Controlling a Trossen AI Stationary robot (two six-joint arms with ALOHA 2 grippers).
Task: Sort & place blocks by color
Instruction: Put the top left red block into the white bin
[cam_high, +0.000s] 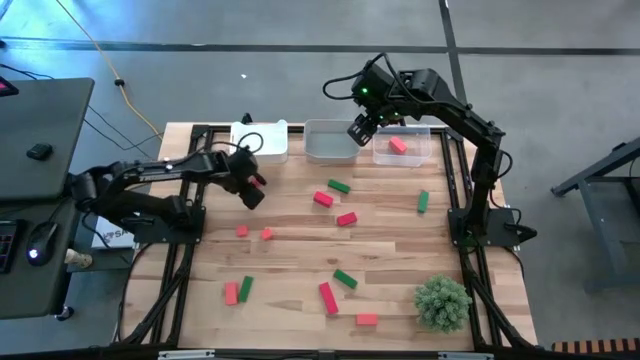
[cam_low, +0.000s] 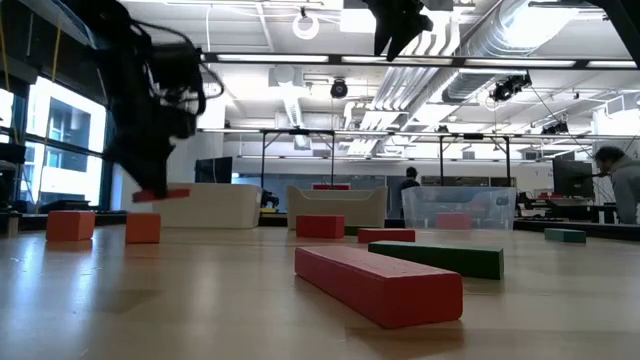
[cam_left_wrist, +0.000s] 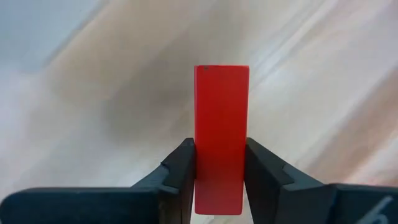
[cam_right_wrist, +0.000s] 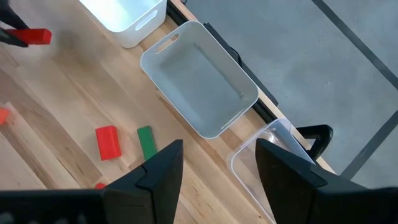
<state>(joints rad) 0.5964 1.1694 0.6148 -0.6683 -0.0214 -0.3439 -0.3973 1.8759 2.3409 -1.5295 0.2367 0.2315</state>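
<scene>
My left gripper (cam_high: 254, 188) is over the left half of the table, below the white bin (cam_high: 262, 142), and is shut on a crimson red bar (cam_left_wrist: 220, 112). In the low view the bar (cam_low: 160, 195) hangs above the tabletop. My right gripper (cam_high: 361, 130) is open and empty, up over the gap between the middle bin (cam_right_wrist: 199, 78) and the clear bin (cam_high: 410, 158). One red block (cam_high: 398, 146) lies in the clear bin. Red, green and orange-red blocks lie flat and scattered on the wood, such as a green one (cam_high: 338, 186) and a red one (cam_high: 322, 199). My left gripper pinches the red bar near its back end (cam_left_wrist: 219, 186), one finger (cam_left_wrist: 180, 171) on each long side. The bar lies along the fingers and sticks out forward past their tips. It is lifted clear of the table.
Three bins stand in a row along the far edge. A bushy green plant (cam_high: 442, 302) sits at the near right corner. More blocks lie near the near edge: a long red bar (cam_high: 328, 297), a green one (cam_high: 345, 279), a red-and-green pair (cam_high: 238, 290). People show in the room behind.
</scene>
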